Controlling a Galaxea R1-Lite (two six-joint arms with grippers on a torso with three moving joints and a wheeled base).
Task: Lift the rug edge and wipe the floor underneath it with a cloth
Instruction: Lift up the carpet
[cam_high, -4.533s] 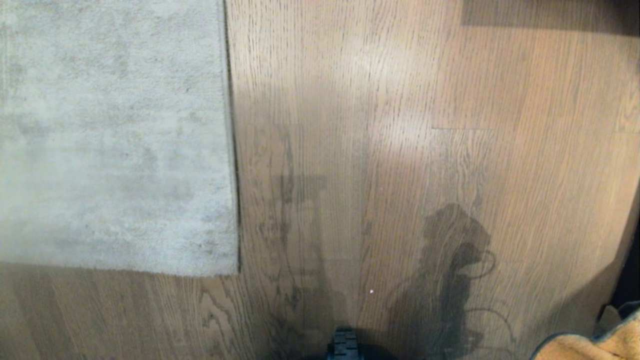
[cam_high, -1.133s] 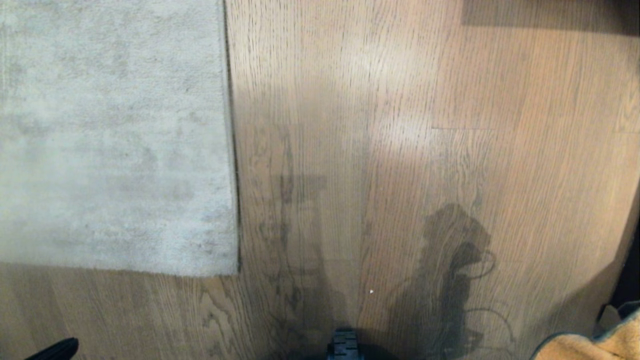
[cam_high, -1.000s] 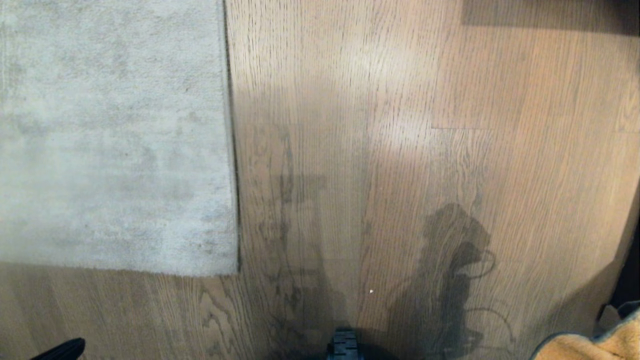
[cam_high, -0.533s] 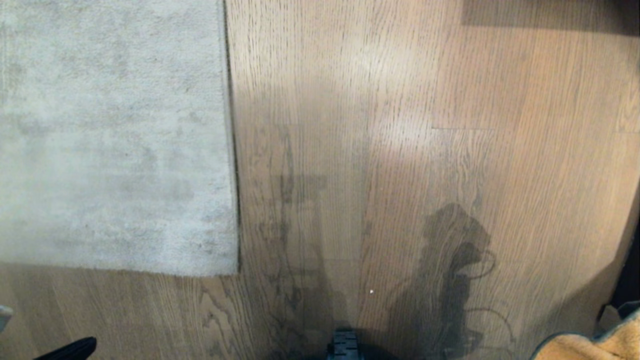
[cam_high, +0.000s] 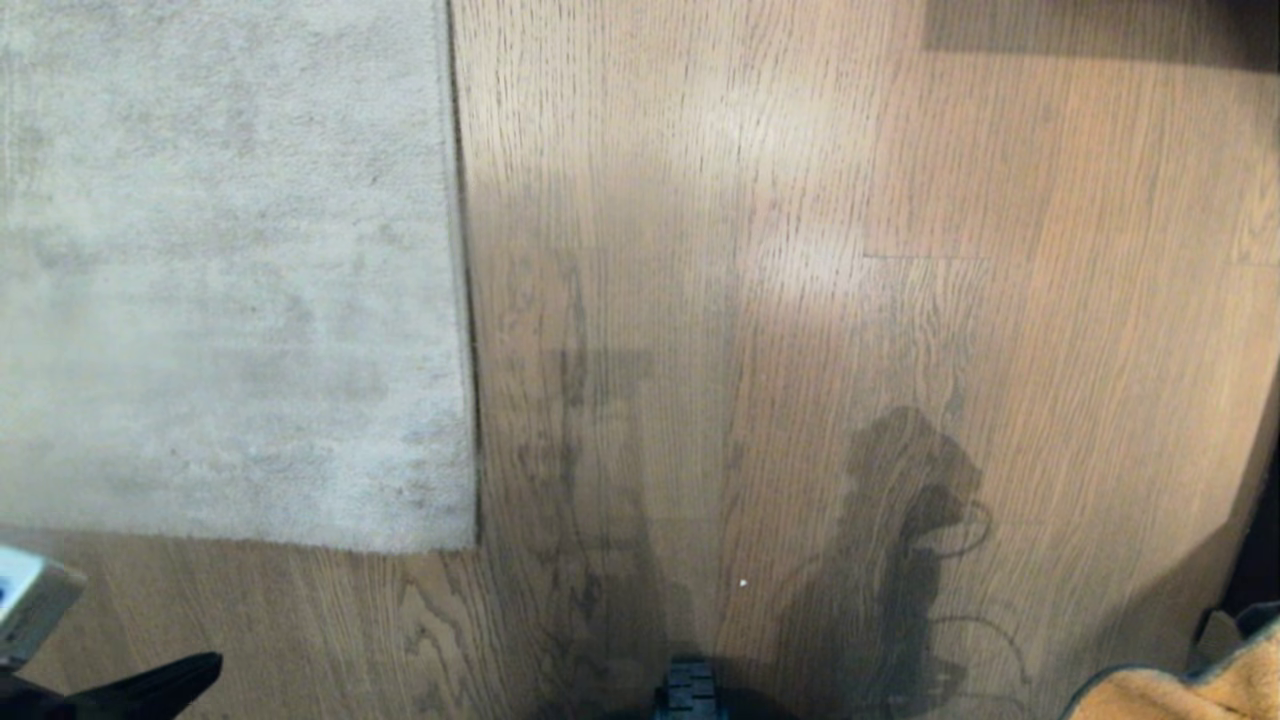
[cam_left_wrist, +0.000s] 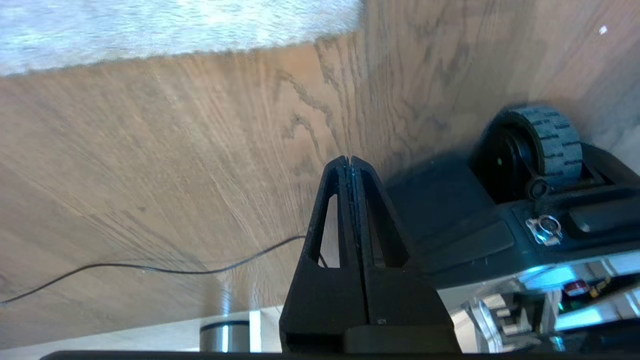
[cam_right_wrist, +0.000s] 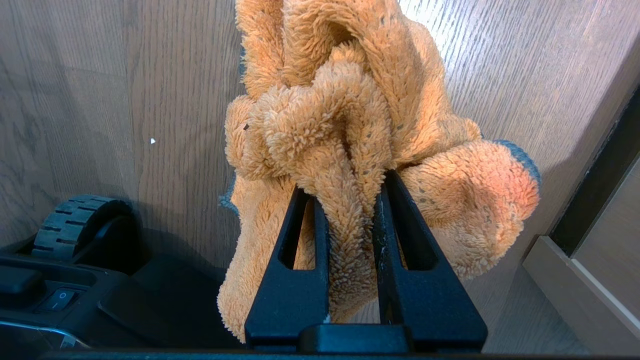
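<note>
At the far left of the head view the left tool (cam_high: 150, 688) enters low in the corner as a dark pointed tip, with a pale block of its arm just above it. It hangs over bare floor (cam_high: 700, 300), just short of the near border of the rug. In the left wrist view its two black fingers (cam_left_wrist: 345, 210) are pressed flat together with nothing between them, pointing toward the rug corner; a thin black cable (cam_left_wrist: 150, 267) lies across the planks beside them.

The rug edge (cam_high: 465, 400) runs straight up the picture and meets the near border at a square corner, lying flat on the wood. To its right the oak-look planks are bare, crossed by the robot's shadow. A ribbed black wheel (cam_high: 690, 690) of the base shows at the bottom centre.

At the far right the cloth (cam_high: 1180, 690) shows in the lower corner. In the right wrist view the right tool (cam_right_wrist: 350, 200) pinches a fold of the bunched orange cloth, which hangs above the floor.
</note>
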